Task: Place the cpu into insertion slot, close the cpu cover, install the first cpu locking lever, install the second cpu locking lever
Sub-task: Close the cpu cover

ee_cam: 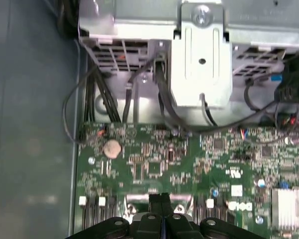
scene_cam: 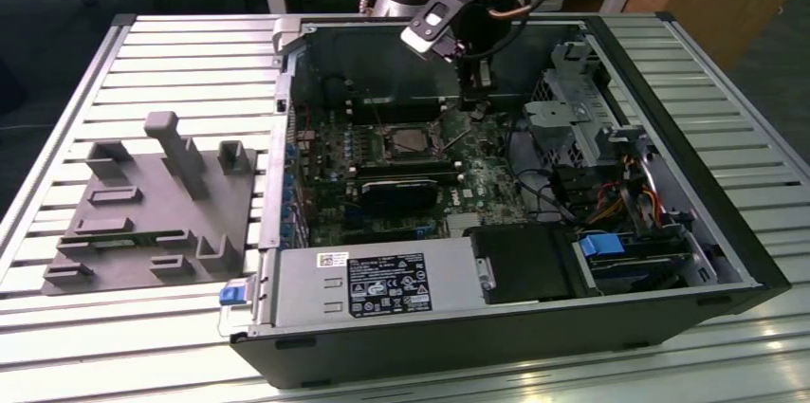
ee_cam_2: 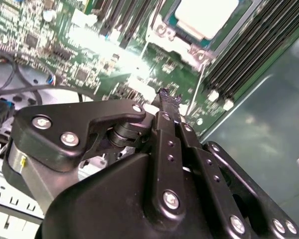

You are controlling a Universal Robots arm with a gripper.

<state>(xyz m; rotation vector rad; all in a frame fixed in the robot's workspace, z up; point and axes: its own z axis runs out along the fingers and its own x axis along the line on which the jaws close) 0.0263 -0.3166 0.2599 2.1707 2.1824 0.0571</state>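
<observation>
A black open computer case (scene_cam: 715,194) lies on the slatted metal bench (scene_cam: 152,52), nearer its edge on the exterior view's right. On the dark green motherboard (scene_cam: 487,180), the silvery square cpu (ee_cam_2: 207,14) sits in the metal-rimmed insertion slot (scene_cam: 382,143), with the thin metal cpu cover (ee_cam_2: 175,41) framing it. The black gripper (scene_cam: 473,104) hangs just beside the slot, its fingers (ee_cam: 155,200) pressed together and empty.

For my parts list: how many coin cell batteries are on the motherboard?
1: the coin cell battery sits near the corner of the motherboard, close to the case wall. The hand may hide others.
</observation>
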